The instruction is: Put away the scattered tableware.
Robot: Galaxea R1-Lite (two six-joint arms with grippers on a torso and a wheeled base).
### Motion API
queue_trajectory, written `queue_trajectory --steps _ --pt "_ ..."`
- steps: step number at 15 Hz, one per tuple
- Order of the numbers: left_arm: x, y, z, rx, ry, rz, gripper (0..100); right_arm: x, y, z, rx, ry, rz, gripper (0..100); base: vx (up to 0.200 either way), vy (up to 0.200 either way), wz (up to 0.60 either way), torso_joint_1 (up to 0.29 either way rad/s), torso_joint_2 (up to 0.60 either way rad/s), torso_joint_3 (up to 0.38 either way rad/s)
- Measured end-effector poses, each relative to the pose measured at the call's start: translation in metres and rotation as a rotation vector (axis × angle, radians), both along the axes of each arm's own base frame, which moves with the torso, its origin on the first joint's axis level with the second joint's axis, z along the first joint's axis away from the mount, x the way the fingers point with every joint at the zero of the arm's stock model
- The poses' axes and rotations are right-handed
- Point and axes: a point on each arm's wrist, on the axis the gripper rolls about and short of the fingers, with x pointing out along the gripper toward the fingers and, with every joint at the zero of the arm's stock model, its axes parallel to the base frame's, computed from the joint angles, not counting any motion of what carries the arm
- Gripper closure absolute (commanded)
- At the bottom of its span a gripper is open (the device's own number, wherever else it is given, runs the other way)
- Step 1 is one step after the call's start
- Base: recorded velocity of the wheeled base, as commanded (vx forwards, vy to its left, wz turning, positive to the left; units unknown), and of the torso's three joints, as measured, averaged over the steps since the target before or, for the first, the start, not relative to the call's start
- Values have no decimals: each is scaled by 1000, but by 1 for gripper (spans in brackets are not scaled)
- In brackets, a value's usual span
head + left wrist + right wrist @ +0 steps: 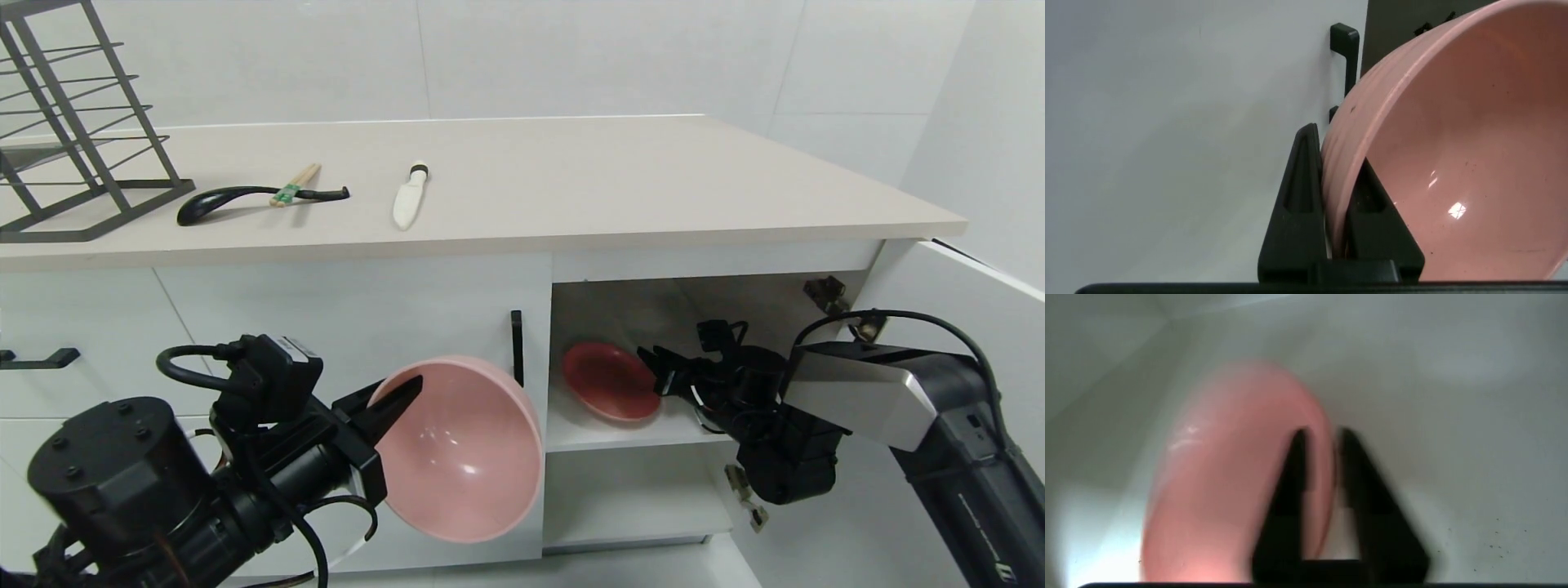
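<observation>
**Pink bowl [465,457] held outside the cabinet while the right arm occupies the shelf**

The pink bowl hangs in the air in front of the closed cabinet door [367,310], just left of its black handle [516,343]. The bowl is tipped on edge with its mouth facing right and towards the camera. The left gripper [404,392] is clamped on the bowl's left rim, one finger [1302,204] outside the wall and the other inside.

The open compartment lies immediately to the right of the bowl, past the door edge. On its upper shelf [571,433] a red plate [608,380] stands tilted, its face turned outward. The right gripper [653,367] is at the plate's right edge, opening about the rim with a finger on each face. The right arm reaches in from the near right, beside the swung-open door [963,302].

The coming move probably turns on this: the bowl has to travel right and then in, and the right arm and the plate stand in that path. The bowl is wide beside the shelf opening, so it likely goes in edge first or after the right arm clears.

On the countertop [571,180], far left of the opening, lie a black spoon [212,204], chopsticks [295,184] crossing its handle, and a white knife [408,200] pointing near to far. A wire rack [73,122] stands at the far left. The left arm is the nearer one to these.
</observation>
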Motion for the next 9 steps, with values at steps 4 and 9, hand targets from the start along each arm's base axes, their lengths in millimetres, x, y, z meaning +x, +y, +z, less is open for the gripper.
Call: queue_trajectory --steps 4,9 --pt "1 -2 1 3 -9 -8 100 1 -3 -3 -65 -30 1 0 0 0 0 0 0 0" --pt "3 -7 2 31 -40 -18 100 -39 -2 13 -220 4 56 0 0 0 0 0 0 0"
